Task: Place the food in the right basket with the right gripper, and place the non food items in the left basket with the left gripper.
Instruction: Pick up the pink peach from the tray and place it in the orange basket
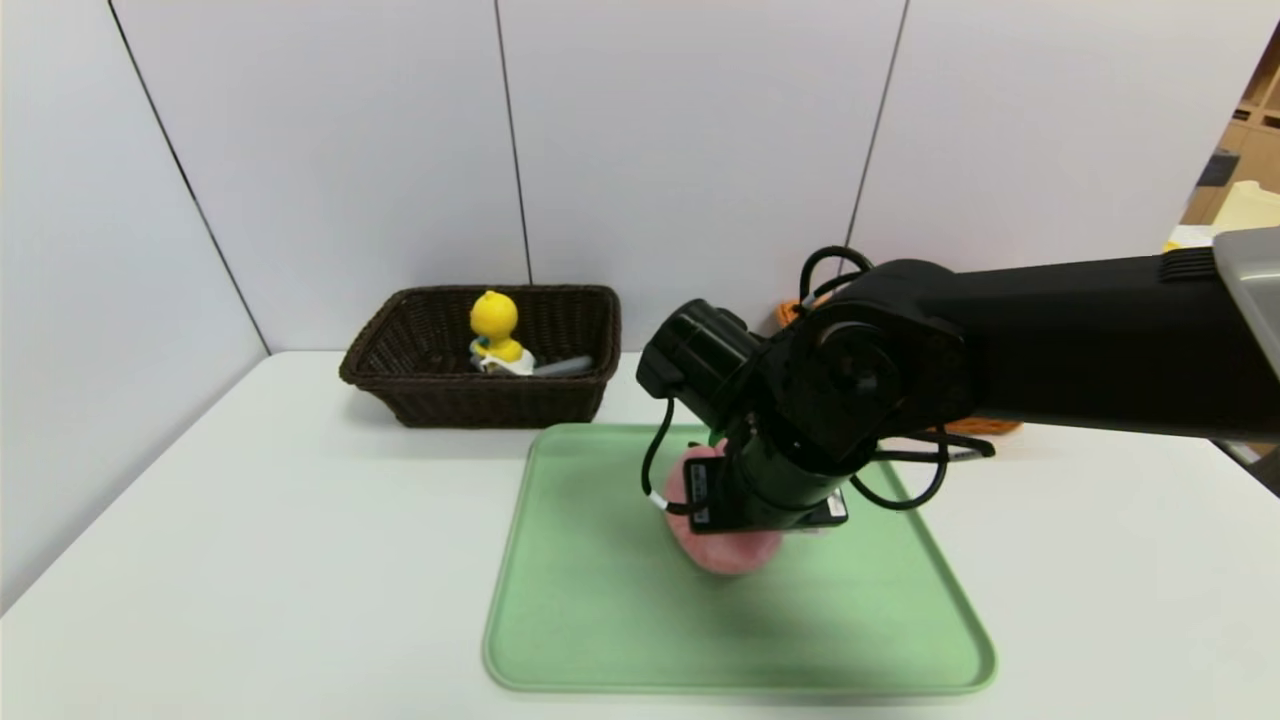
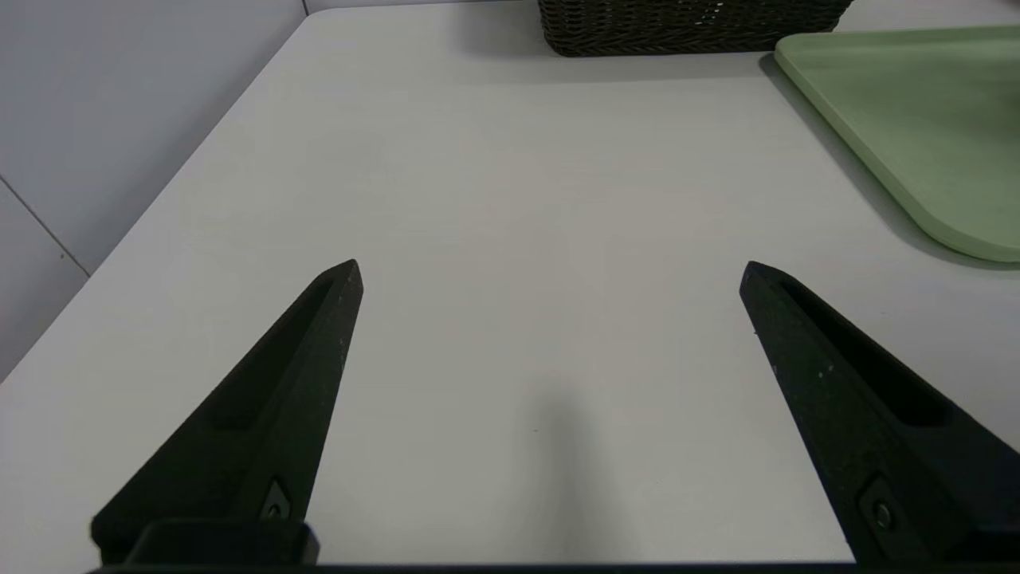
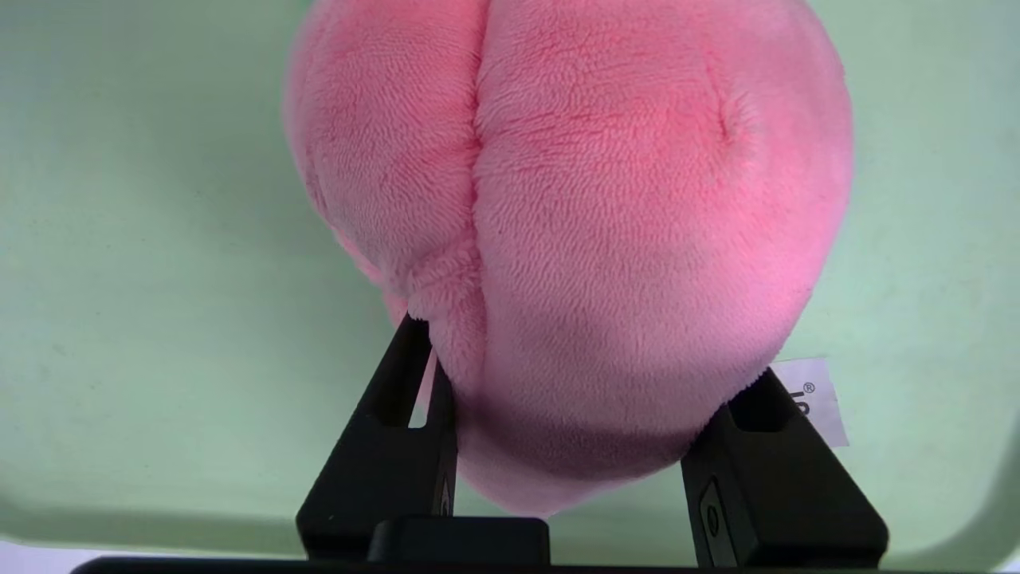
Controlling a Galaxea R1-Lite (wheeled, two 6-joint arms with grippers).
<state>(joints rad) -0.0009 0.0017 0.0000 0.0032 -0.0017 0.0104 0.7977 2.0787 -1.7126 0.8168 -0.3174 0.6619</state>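
Note:
A pink plush peach (image 3: 574, 223) lies on the green tray (image 1: 600, 620); in the head view the peach (image 1: 725, 555) peeks out from under my right wrist. My right gripper (image 3: 590, 351) points down onto it and is shut on it, both fingers pressed into its lower sides. The left basket (image 1: 440, 400), dark brown wicker, stands at the back and holds a yellow duck toy (image 1: 495, 325) and a grey item. Only an orange sliver of the right basket (image 1: 985, 426) shows behind my right arm. My left gripper (image 2: 550, 267) hovers open over bare table, holding nothing.
The peach's white label (image 3: 805, 399) lies on the tray beside one finger. In the left wrist view the tray's corner (image 2: 916, 119) and the dark basket's wall (image 2: 685, 28) lie ahead. White wall panels close off the table's back and left.

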